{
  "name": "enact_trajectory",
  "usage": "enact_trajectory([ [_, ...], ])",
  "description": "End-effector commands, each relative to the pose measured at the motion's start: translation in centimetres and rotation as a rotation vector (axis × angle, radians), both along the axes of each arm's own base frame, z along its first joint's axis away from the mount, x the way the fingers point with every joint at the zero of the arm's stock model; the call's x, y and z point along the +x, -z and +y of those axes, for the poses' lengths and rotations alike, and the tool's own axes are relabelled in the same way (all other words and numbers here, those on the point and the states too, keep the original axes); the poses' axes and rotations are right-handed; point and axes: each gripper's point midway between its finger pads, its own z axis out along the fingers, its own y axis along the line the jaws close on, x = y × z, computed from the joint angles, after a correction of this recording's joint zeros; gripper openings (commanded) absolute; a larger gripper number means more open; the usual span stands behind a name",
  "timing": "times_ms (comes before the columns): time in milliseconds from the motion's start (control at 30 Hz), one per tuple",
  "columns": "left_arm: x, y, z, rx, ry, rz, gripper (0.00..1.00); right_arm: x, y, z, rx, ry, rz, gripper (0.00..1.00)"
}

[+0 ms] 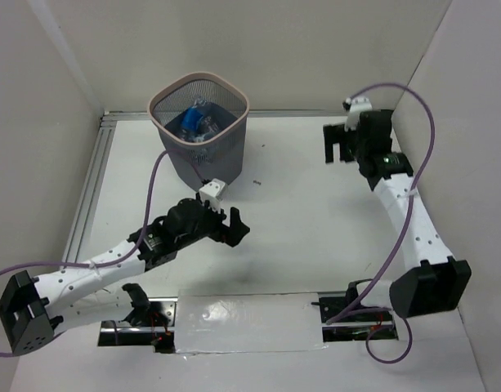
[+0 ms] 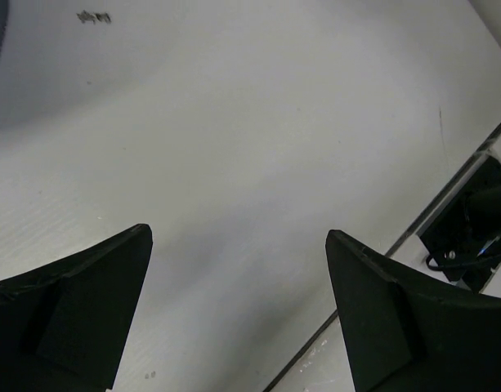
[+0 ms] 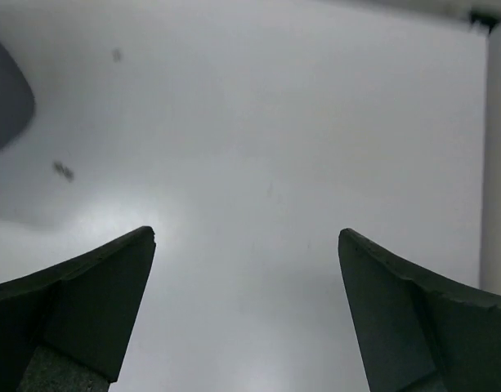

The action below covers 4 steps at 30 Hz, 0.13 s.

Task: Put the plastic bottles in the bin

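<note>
The plastic bottles [image 1: 191,121] are seen inside the bin [image 1: 203,159], which is stood near the far-left corner of the table [image 1: 299,229]. No bottle is seen outside it, so the task is judged done. The left gripper [image 1: 234,229], mid-table, and the right gripper [image 1: 338,143], by the far-right edge, are held wide open and empty, presumably because nothing is left to grasp.

no text can be read anywhere. the blue label [image 1: 191,121] on a plastic bottle [image 1: 203,122] inside the bin [image 1: 209,159] is too small to make out, and so is the dark speck [image 1: 257,181] on the table [image 1: 315,237].
</note>
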Motion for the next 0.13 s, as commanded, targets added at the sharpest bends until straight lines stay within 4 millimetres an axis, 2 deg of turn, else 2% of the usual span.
enact_trajectory([
  [0, 1.4, -2.7, 0.2, -0.046, -0.010, -0.044, 1.00, -4.3, 1.8, -2.7, 0.028, 0.101, 0.019, 1.00],
  [67, 2.4, -2.9, 1.4, -0.055, -0.054, -0.037, 1.00, -6.4, 3.3, -3.3, 0.035, 0.109, 0.031, 1.00],
  [100, 2.7, -3.3, 1.9, -0.071, -0.076, -0.040, 1.00, -6.8, 3.6, -3.2, 0.041, 0.099, 0.018, 1.00],
])
